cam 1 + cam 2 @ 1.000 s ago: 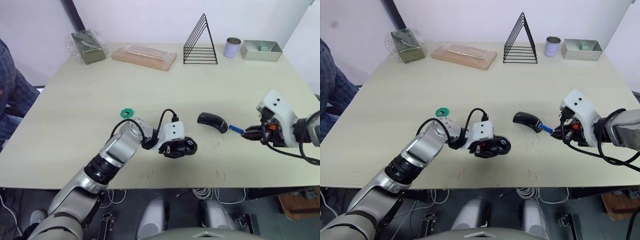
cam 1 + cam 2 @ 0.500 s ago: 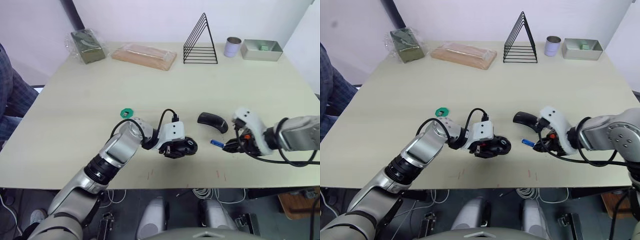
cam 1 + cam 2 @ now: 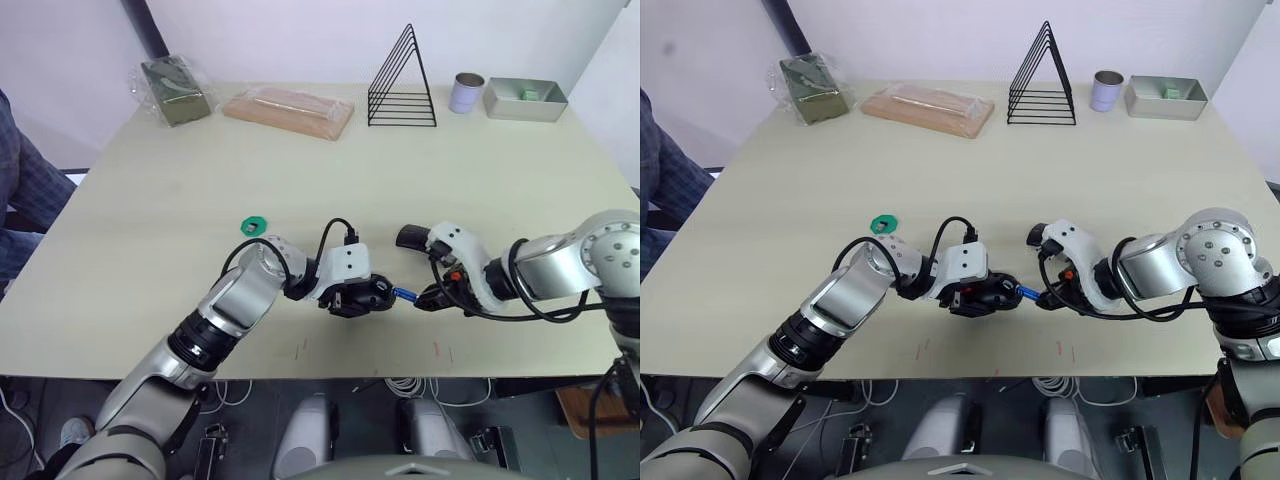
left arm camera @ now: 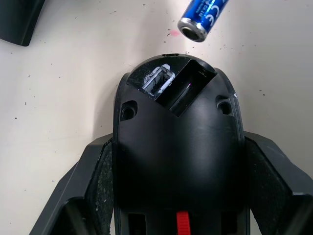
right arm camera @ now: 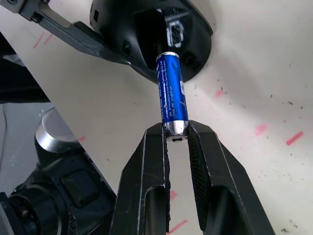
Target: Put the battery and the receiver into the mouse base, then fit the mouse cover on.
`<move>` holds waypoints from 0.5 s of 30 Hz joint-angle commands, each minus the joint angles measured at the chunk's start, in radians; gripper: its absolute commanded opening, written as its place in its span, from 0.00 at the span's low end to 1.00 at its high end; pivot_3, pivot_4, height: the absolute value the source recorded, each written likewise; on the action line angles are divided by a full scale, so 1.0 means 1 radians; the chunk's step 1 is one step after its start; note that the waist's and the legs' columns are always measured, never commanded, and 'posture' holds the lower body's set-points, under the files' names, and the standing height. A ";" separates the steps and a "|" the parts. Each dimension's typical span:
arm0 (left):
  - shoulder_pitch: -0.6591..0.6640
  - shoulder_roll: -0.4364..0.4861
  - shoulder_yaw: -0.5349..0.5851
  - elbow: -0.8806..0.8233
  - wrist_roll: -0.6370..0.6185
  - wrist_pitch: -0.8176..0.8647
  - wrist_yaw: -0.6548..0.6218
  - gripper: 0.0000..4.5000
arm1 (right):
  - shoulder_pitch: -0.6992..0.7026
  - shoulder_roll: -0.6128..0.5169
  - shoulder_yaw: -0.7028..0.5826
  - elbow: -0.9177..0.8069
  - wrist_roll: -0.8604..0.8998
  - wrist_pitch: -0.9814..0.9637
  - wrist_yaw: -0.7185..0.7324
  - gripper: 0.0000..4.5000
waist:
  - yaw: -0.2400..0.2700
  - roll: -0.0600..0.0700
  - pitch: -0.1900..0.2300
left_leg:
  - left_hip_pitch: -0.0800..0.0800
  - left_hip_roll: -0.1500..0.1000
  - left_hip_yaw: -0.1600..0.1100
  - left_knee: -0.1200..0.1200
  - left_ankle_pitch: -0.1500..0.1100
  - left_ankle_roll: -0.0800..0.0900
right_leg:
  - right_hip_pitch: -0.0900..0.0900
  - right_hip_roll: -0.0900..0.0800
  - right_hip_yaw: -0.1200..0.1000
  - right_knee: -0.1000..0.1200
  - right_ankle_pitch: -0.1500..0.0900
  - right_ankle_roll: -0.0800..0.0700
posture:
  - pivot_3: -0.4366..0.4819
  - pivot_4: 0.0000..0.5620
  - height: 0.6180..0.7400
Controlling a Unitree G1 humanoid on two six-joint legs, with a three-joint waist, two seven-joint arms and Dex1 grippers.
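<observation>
My left gripper (image 3: pixel 350 297) is shut on the black mouse base (image 4: pixel 178 156), holding it on the table with the hollow compartment (image 4: pixel 188 85) facing up and a red patch near the wrist. The blue battery (image 5: pixel 172 93) sticks out of my right gripper (image 5: pixel 176 132), which is shut on its rear end. Its silvery front end hovers just short of the base's (image 3: pixel 372 293) rim, pointing toward the compartment. The mouse cover (image 3: pixel 411 237) lies on the table just behind my right gripper (image 3: pixel 425 298), partly hidden by that arm. The receiver lies on the green disc.
A flat green disc (image 3: pixel 254 224) lies left of my left forearm. Along the far edge stand a wrapped green packet (image 3: pixel 175 90), a wrapped board (image 3: pixel 289 110), a black wire rack (image 3: pixel 402 85), a tin can (image 3: pixel 464 94) and a metal tray (image 3: pixel 525 100). A person's sleeve (image 3: pixel 20 200) shows at the left.
My right gripper has carried the battery leftward across the table, from right of the mouse cover to just beside the mouse base. The left gripper and the base have stayed put.
</observation>
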 commanded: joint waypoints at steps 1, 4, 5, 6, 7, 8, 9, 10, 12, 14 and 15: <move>0.020 -0.005 -0.032 0.009 0.009 0.010 0.003 0.66 | -0.036 -0.015 0.057 0.018 0.122 -0.073 -0.093 0.01 | -0.001 0.000 0.000 | 0.000 0.000 0.000 0.000 0.000 0.000 | 0.000 0.000 0.000 0.000 0.000 0.000 | 0.48 0.27 1.00; 0.020 -0.007 -0.032 0.009 0.009 0.013 0.004 0.66 | -0.048 -0.032 0.114 0.031 0.196 -0.127 -0.159 0.01 | 0.000 0.000 0.000 | 0.000 0.000 0.000 0.000 0.000 0.000 | 0.000 0.000 0.000 0.000 0.000 0.000 | 0.48 0.27 1.00; 0.020 -0.007 -0.032 0.009 0.010 0.013 0.005 0.66 | -0.053 -0.037 0.131 0.033 0.219 -0.144 -0.178 0.01 | 0.000 0.000 0.000 | 0.000 0.000 0.000 0.000 0.000 0.000 | 0.000 0.000 0.000 0.000 0.000 0.000 | 0.48 0.27 1.00; 0.021 -0.008 -0.033 0.008 0.010 0.014 0.005 0.66 | -0.061 -0.040 0.153 0.040 0.245 -0.168 -0.205 0.01 | 0.000 0.000 0.000 | 0.000 0.000 0.000 0.000 0.000 0.000 | 0.000 0.000 0.000 0.000 0.000 0.000 | 0.48 0.27 1.00; 0.022 -0.009 -0.034 0.006 0.010 0.015 0.005 0.66 | -0.068 -0.040 0.168 0.046 0.257 -0.182 -0.222 0.01 | 0.000 0.000 0.000 | 0.000 0.000 0.000 0.000 0.000 0.000 | 0.000 0.000 0.000 0.000 0.000 0.000 | 0.48 0.27 1.00; 0.023 -0.010 -0.034 0.005 0.011 0.015 0.006 0.66 | -0.073 -0.040 0.179 0.051 0.263 -0.192 -0.234 0.01 | -0.001 0.000 0.000 | 0.000 0.000 0.000 0.000 0.000 0.000 | 0.000 0.000 0.000 0.000 0.000 0.000 | 0.48 0.27 1.00; 0.023 -0.010 -0.034 0.005 0.011 0.015 0.006 0.66 | -0.076 -0.041 0.189 0.054 0.268 -0.197 -0.242 0.01 | -0.001 0.000 0.000 | 0.000 0.000 0.000 0.000 0.000 0.000 | 0.000 0.000 0.000 0.000 0.000 0.000 | 0.48 0.27 1.00; 0.022 -0.011 -0.034 0.006 0.011 0.015 0.006 0.66 | -0.080 -0.043 0.199 0.055 0.272 -0.202 -0.248 0.01 | -0.001 0.000 0.000 | 0.000 0.000 0.000 0.000 0.000 0.000 | 0.000 0.000 0.000 0.000 0.000 0.000 | 0.48 0.27 1.00; 0.021 -0.013 -0.034 0.009 0.012 0.014 0.007 0.66 | -0.088 -0.045 0.219 0.060 0.284 -0.214 -0.261 0.01 | 0.000 0.000 0.000 | -0.001 0.000 -0.001 0.000 0.000 0.000 | 0.000 0.000 -0.001 0.000 0.000 0.000 | 0.48 0.27 1.00; 0.020 -0.015 -0.034 0.010 0.013 0.013 0.008 0.66 | -0.094 -0.040 0.232 0.067 0.288 -0.222 -0.270 0.01 | 0.000 0.000 0.000 | -0.001 0.000 -0.001 0.000 0.000 0.000 | 0.000 0.000 -0.001 -0.001 0.000 0.000 | 0.48 0.27 1.00; 0.020 -0.016 -0.034 0.010 0.013 0.013 0.008 0.66 | -0.097 -0.036 0.239 0.071 0.289 -0.226 -0.274 0.01 | 0.000 0.000 0.000 | -0.001 0.000 -0.001 0.000 0.000 0.000 | 0.000 0.000 -0.001 -0.001 0.000 0.000 | 0.48 0.27 1.00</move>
